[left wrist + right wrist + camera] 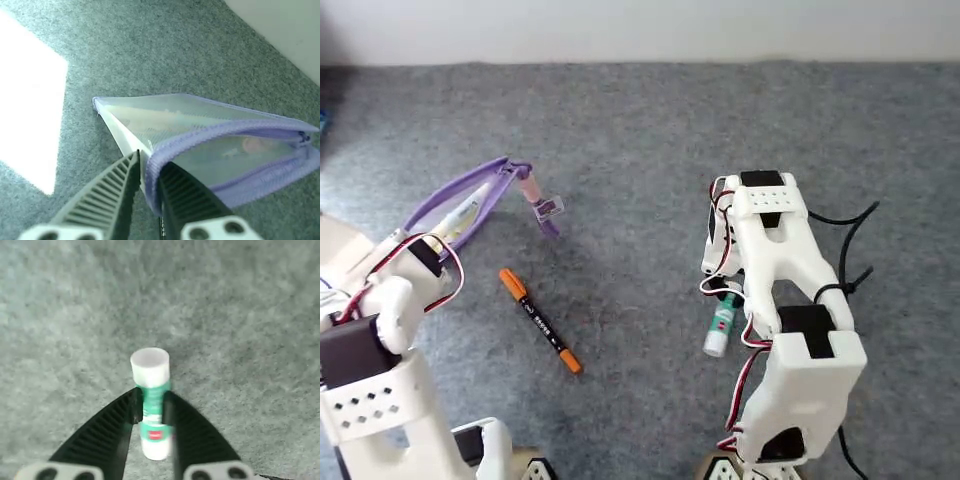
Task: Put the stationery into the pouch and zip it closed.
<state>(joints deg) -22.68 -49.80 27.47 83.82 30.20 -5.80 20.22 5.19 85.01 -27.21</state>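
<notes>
Your left gripper (148, 162) has its 2 fingers (115, 192) pinched narrow on the purple zipper edge of the pouch (220, 142), close to 1 corner. In the left wrist view the pouch's mouth gapes open along the zipper, and pale shapes show through its clear mesh side, too blurred to name. In the high view the pouch (460, 208) sits in the upper left of the frame, reaching from the left arm toward the middle of the table (640, 130). A pink item (528, 187) pokes out at its far end, with a small purple tag (549, 208) just beside that.

Your right gripper (151, 395) holds the glue stick (150, 365). Both fingers (110, 430) press against its green body, 1 on each side, and the white cap tips up toward the wrist camera. In the high view the glue stick (721, 326) shows right of centre, partly under the right arm. You cannot tell from these views whether it rests on the table or is lifted off it.

The marker (540, 320), black with orange ends, lies loose on the grey table between the 2 arms, in the lower left-centre of the high view. It runs diagonally, well apart from both the pouch and the glue stick.
</notes>
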